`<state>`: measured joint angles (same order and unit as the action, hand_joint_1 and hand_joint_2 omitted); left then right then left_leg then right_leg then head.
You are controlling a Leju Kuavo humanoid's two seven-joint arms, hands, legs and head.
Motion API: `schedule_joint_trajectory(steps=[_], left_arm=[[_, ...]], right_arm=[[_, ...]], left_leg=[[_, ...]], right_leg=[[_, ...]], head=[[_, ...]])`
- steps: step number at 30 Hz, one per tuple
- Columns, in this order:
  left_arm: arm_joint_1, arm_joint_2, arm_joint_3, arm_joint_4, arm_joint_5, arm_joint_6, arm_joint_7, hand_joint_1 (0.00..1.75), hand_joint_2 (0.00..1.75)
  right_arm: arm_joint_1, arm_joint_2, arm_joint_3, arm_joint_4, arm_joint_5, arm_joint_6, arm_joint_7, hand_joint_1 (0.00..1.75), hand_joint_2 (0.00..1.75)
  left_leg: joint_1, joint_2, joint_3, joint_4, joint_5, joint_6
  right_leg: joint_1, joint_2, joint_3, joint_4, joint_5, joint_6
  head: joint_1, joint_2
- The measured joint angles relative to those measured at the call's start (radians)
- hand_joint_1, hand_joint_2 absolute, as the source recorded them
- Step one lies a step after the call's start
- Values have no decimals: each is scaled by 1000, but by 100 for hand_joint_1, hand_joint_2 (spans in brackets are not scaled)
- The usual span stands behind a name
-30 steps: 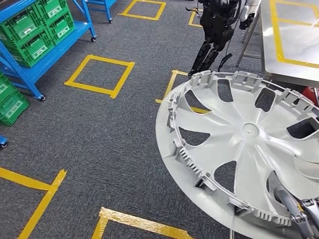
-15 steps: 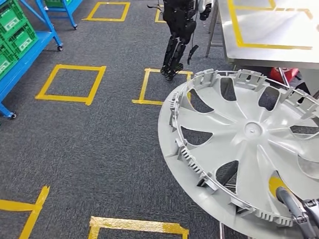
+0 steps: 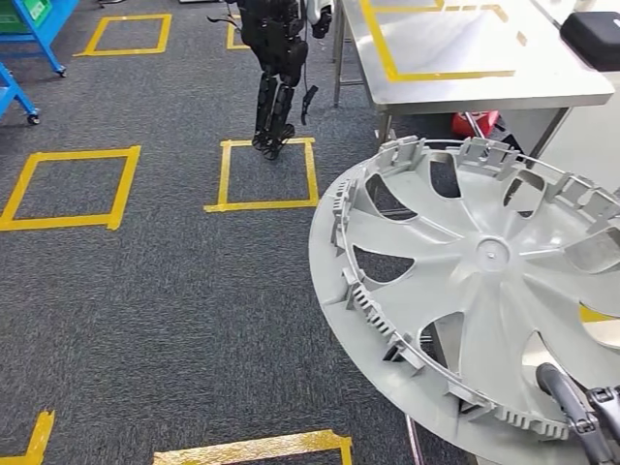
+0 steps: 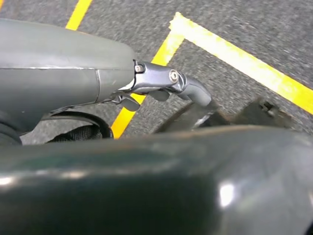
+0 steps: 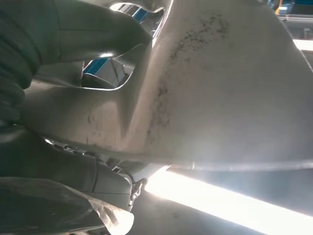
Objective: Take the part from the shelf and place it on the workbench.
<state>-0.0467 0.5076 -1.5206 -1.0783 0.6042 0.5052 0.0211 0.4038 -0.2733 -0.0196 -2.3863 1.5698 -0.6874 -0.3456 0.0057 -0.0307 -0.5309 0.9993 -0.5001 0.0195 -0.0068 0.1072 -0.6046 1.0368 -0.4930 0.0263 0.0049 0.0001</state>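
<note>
Head view: big grey wheel cover (image 3: 482,300) at 3–5 o'clock, tilted, inner ribbed side up, clips round the rim. Its right edge and lower-right rim are cut off by the frame. Right hand (image 3: 585,415) at 5 o'clock, dark fingers hooked over the cover's near rim, holding it; most of the hand is out of frame. Steel workbench (image 3: 468,82) at 1 o'clock, yellow tape outline on top, a black object (image 3: 594,37) at its far right corner, partly cut off. The cover is in the air, near the bench's front edge but not on it. Red item (image 3: 474,122) under the bench, too hidden to identify. Second dark robot (image 3: 279,68) at 12 o'clock, standing on a yellow floor square (image 3: 264,174); upper body cut off. Blue shelf (image 3: 29,39) at 10–11 o'clock, just a corner showing, w/ green crate. Grey carpet, more tape squares.

Left wrist view: left hand (image 4: 162,85) over carpet and yellow tape; one dark finger stretched out, nothing visibly in it. Other fingers hidden, so can't tell the finger spread.

Right wrist view: cover (image 5: 221,88) very close, pale scuffed face, one cut-out window showing. Dark fingers (image 5: 22,63) wrapped on its edge. Bright glare strip beneath, can't make out what it is.
</note>
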Motion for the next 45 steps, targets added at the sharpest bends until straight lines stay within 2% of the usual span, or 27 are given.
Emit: schedule_joint_trajectory(steps=[2,3,5,7,9,11,14,16,18,20,21,22,24,25,27,28,29,30,33,35,36,37,39,41,42,44,45], left_arm=[[0,-1,0,0,-1,-2,0,0,0],[1,-1,-1,0,-2,-2,0,0,0],[2,-1,-2,1,-2,-2,0,0,0],[2,-2,-2,1,-2,-2,0,0,0],[1,-2,-2,1,-2,-2,0,0,0],[1,-2,-2,1,-3,-2,0,0,0],[-4,-3,-2,2,-3,-2,1,0,0],[-5,-3,-1,2,-5,-1,6,0,0],[-2,-2,-2,2,-8,-2,16,0,0],[0,0,-3,2,-9,-4,28,0,0],[0,1,-3,3,-9,-4,36,0,0],[0,2,-3,3,-7,-5,47,0,0],[4,8,-4,4,5,-5,71,0,0],[8,12,-4,4,18,-4,80,0,0],[22,23,-2,4,61,0,88,0,0],[31,29,0,3,87,4,88,0,0],[40,36,3,0,111,8,87,0,0],[49,43,5,-3,129,13,85,0,0],[77,62,7,-20,155,26,82,0,0],[87,74,6,-31,160,34,84,0,0],[89,77,5,-36,161,36,86,0,0],[90,80,5,-41,162,36,87,0,0],[90,84,5,-50,162,37,88,0,0],[90,89,4,-58,162,41,88,0,0],[89,92,3,-61,162,44,89,0,0],[87,95,3,-66,162,47,89,0,0],[86,97,3,-68,162,49,89,0,0]], right_arm=[[0,0,0,-1,0,0,0,175,175],[-1,0,0,-1,0,0,0,175,175],[0,0,0,-1,0,0,0,175,175],[1,0,0,-1,0,0,0,175,175],[0,0,-1,-1,0,0,0,175,175],[0,0,-1,-1,0,0,1,175,175],[3,0,-4,-2,0,0,4,175,175],[3,0,-7,-4,0,0,5,175,175],[2,0,-7,-6,0,0,6,175,175],[2,1,-8,-6,0,0,6,175,175],[2,1,-8,-6,0,0,6,175,175],[2,2,-9,-6,0,0,6,175,175],[2,4,-13,-6,0,0,6,175,175],[2,5,-15,-6,0,0,6,175,175],[4,6,-20,-6,0,0,6,175,175],[7,6,-22,-6,0,0,6,175,175],[11,6,-25,-6,0,0,7,175,175],[15,6,-27,-7,0,0,7,175,175],[17,7,-30,-8,0,0,8,175,175],[18,7,-31,-9,0,0,9,175,175],[19,7,-31,-9,0,0,9,175,175],[19,7,-32,-9,0,0,9,175,175],[19,7,-32,-9,0,0,10,175,175],[18,7,-32,-9,0,0,13,175,175],[18,7,-31,-9,0,0,14,175,175],[20,7,-31,-10,0,0,17,175,175],[21,7,-31,-11,0,0,18,175,175]], left_leg=[[-1,27,1,-6,3,8],[-3,41,0,-6,3,10],[-4,69,0,-6,1,10],[-4,95,3,-6,-1,7],[-7,117,8,-4,-7,-1],[-11,135,12,-2,-12,-11],[-9,151,17,3,-21,-25],[-4,109,-2,55,-58,-35],[-1,57,-61,184,-122,-37],[-1,43,-114,285,-150,-37],[-1,41,-118,286,-134,-35],[-1,36,-104,246,-100,-31],[0,-4,-50,114,-25,-23],[1,-27,-28,59,-5,-20],[0,-45,-13,17,-4,-16],[0,-35,-11,11,-3,-13],[0,-22,-10,7,-1,-9],[1,-9,-7,2,2,-4],[2,32,-4,-6,4,7],[1,60,-4,-6,2,8],[1,73,-3,-6,1,7],[1,85,-1,-6,-1,5],[1,108,6,-5,-6,-2],[-4,127,13,-3,-13,-13],[-6,136,15,-2,-15,-17],[-5,151,19,-1,-19,-27],[-3,139,19,7,-28,-32]], right_leg=[[2,-68,-50,102,-59,8],[1,-89,-82,172,-92,12],[-2,-100,-123,258,-117,19],[-5,-112,-85,189,-70,21],[-3,-151,-4,43,-15,18],[2,-171,37,-28,1,6],[5,-140,37,-33,5,-14],[2,-120,40,-37,9,-27],[2,-98,40,-38,10,-35],[5,-73,41,-37,10,-38],[6,-59,43,-37,10,-38],[6,-45,44,-36,9,-38],[7,-17,46,-33,8,-36],[6,-4,43,-30,7,-34],[3,21,33,-27,10,-23],[0,34,26,-28,12,-16],[-1,32,20,-26,12,-10],[0,13,12,-16,4,-6],[2,-79,-59,130,-78,5],[-2,-98,-113,242,-119,12],[-4,-101,-118,253,-113,15],[-5,-107,-100,221,-89,17],[-4,-145,-24,81,-29,18],[1,-175,33,-17,-3,8],[4,-176,39,-29,-5,1],[4,-152,38,-30,-1,-14],[3,-141,38,-31,1,-20]], head=[[3,0],[5,0],[5,0],[5,0],[5,0],[4,0],[3,0],[0,0],[-3,0],[-3,0],[-3,0],[-3,0],[-3,0],[-3,0],[-3,0],[-3,0],[-3,0],[-1,0],[4,0],[4,0],[4,0],[4,0],[5,0],[4,0],[3,0],[3,0],[2,0]])
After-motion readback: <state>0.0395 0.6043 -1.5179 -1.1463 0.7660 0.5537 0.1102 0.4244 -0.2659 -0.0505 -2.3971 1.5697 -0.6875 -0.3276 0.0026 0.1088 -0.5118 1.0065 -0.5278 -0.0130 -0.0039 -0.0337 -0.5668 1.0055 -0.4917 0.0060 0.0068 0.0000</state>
